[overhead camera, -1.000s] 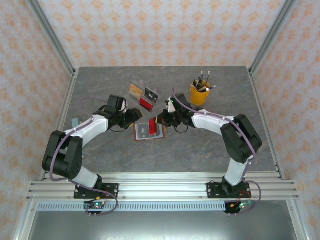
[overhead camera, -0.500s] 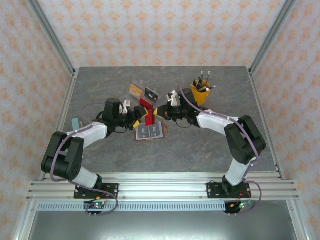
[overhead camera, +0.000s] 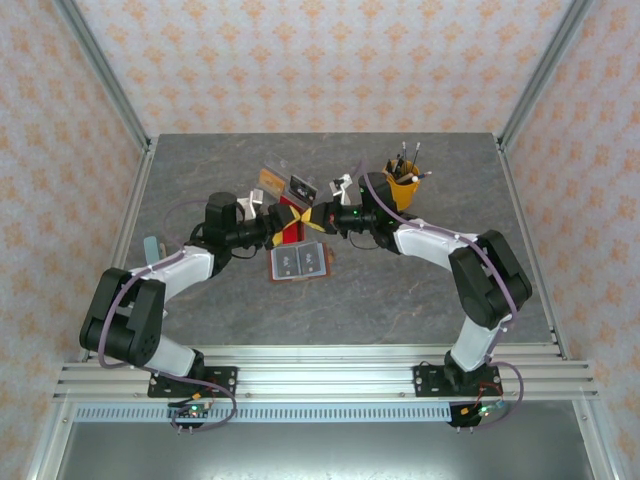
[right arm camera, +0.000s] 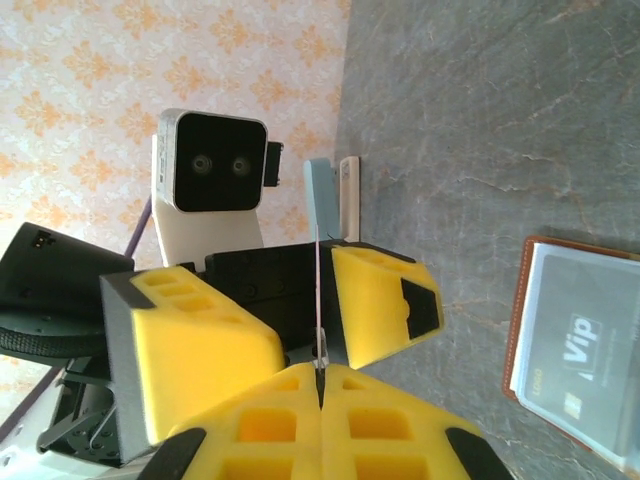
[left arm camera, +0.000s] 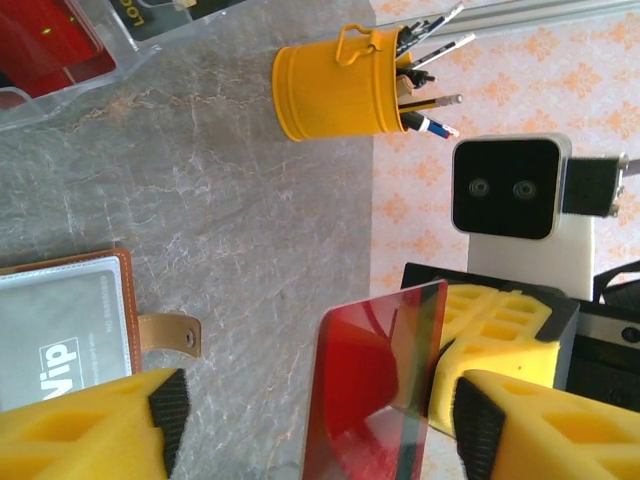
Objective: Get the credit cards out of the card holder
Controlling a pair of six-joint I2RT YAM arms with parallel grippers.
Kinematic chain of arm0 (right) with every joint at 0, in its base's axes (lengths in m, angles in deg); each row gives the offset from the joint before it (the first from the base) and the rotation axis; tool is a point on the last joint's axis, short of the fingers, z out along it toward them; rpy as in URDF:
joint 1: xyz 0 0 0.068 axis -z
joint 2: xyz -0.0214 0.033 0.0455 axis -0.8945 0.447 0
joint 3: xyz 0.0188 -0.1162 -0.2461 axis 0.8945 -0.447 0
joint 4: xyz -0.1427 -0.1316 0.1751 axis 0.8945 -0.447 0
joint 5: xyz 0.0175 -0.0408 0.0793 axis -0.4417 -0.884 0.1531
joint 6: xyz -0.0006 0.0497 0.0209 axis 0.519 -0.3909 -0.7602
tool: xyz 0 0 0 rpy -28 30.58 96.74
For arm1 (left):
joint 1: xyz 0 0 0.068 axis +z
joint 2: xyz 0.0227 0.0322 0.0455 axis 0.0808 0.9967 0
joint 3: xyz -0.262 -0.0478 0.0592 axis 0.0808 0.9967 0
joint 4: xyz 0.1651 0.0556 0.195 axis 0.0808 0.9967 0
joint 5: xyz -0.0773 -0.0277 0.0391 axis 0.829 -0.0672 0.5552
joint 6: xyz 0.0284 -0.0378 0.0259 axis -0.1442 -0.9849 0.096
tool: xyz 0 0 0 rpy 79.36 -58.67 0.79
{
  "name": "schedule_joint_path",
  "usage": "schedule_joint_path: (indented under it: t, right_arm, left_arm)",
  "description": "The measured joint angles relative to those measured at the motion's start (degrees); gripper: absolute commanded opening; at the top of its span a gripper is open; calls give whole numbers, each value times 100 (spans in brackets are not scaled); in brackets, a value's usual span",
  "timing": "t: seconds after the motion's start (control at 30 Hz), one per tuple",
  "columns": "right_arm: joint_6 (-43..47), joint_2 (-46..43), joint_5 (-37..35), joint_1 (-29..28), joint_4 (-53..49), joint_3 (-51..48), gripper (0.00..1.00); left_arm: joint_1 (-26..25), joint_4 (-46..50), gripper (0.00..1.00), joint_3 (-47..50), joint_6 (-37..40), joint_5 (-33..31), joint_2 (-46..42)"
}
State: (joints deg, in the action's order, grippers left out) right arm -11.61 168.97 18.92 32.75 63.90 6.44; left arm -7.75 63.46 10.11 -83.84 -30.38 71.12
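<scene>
**Credit card.** One credit card (left arm camera: pixel 372 385), red and translucent, is out of the card holder (overhead camera: pixel 300 262). It is held off the desk (overhead camera: pixel 400 295), just beyond the holder's far edge.

**Right gripper** (right arm camera: pixel 318 380). Its jaws are closed on one edge of this card. From the wrist view the card shows edge-on, as a thin line pinched between them.

**Left gripper** (left arm camera: pixel 318 408). It faces the right gripper from the holder's left. Its jaws stand wide apart with the red card in the gap, close to one jaw. I cannot confirm contact.

**Card holder.** It lies open and flat on the desk, clear pockets upward, with reddish-brown leather showing round the rim.
- A pale card marked "Vip" (right arm camera: pixel 578 350) sits in one pocket (so the holder is not emptied).
- A short strap tab (left arm camera: pixel 170 333) with a snap sticks out from the holder's side.
- Neither gripper touches the holder.

**Surroundings.**
- Beyond the holder, past the held card, stands a clear acrylic stand (overhead camera: pixel 285 185) with red and dark cards in it.
- Beyond the holder and to its right is a yellow bucket (overhead camera: pixel 398 190) of pens, upright.
- Well to the holder's left, near the desk's edge, lies a small pale blue item (overhead camera: pixel 150 245), too small to identify.
</scene>
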Motion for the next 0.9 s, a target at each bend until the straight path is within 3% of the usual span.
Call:
schedule_joint_path:
  t: [0.23,0.53,0.63,0.73,0.8,0.9]
  right_arm:
    - [-199,98,39,48,210,4,0]
    - [-323,181,74,114,332,4,2]
    - [-280,210,76,122,192,39,13]
    - [15,214,-17,116,-321,225,38]
    - [385,205,-280,118,-885,396,52]
    - [1051,111,-938,118,-1847,590,65]
  left_arm:
    - [0,-57,45,122,28,17,-262]
    - [0,-192,3,151,142,2,-387]
    - [-7,-94,0,144,240,-50,-435]
    - [-44,313,0,70,385,-223,-496]
    - [-44,885,0,-72,577,-479,-590]
    - [-140,2006,0,-496,898,-1110,-708]
